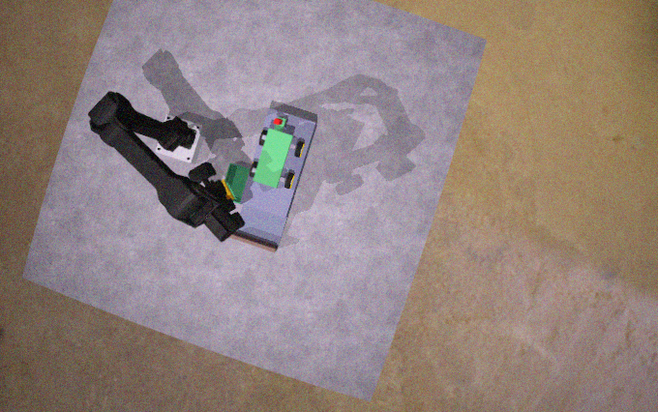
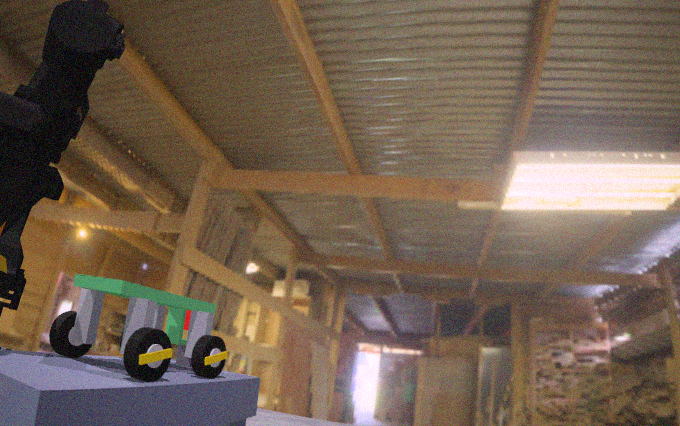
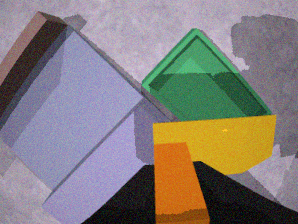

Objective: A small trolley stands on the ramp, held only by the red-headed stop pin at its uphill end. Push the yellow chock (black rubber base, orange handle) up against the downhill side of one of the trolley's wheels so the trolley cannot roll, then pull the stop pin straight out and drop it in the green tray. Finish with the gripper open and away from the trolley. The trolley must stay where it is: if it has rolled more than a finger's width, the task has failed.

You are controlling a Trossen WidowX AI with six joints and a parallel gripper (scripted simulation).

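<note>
On the ramp (image 1: 265, 210) (image 2: 140, 401) (image 3: 75, 115), four wheels.

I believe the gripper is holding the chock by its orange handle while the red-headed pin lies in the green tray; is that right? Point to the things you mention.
Not quite: the pin (image 1: 278, 121) (image 2: 187, 320) is at the trolley's (image 1: 273, 158) (image 2: 145, 293) uphill end, as the top view shows.
</note>
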